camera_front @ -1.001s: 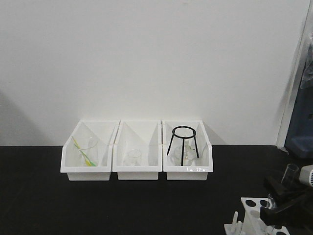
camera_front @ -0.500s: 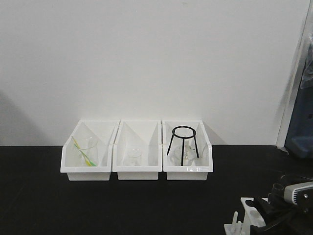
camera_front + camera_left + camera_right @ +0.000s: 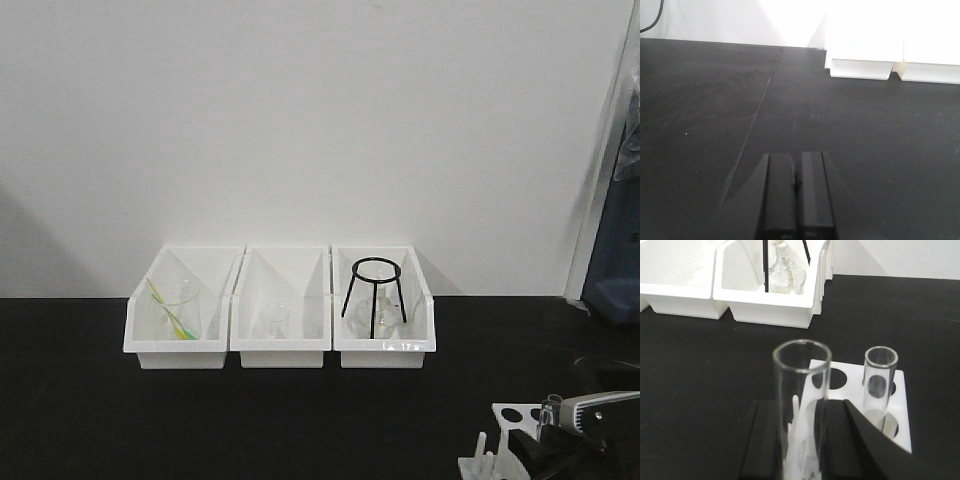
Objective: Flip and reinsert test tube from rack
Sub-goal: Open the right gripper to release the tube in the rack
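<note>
My right gripper is shut on a clear test tube, held upright with its open rim on top. The tube stands over the near left part of the white rack, above its pegs; its lower end is hidden. A second tube stands in a far hole of the rack. In the front view the rack and right gripper sit at the bottom right, with the tube's rim just above the rack. My left gripper is shut and empty over the black table.
Three white open-front bins stand at the back of the black table. The right bin holds a black tripod and glassware, the others hold beakers. The bins also show in the right wrist view, beyond the rack.
My right gripper has come down and a little left with the tube, from above the rack's right side to low over the rack. The left gripper has no earlier frame.
</note>
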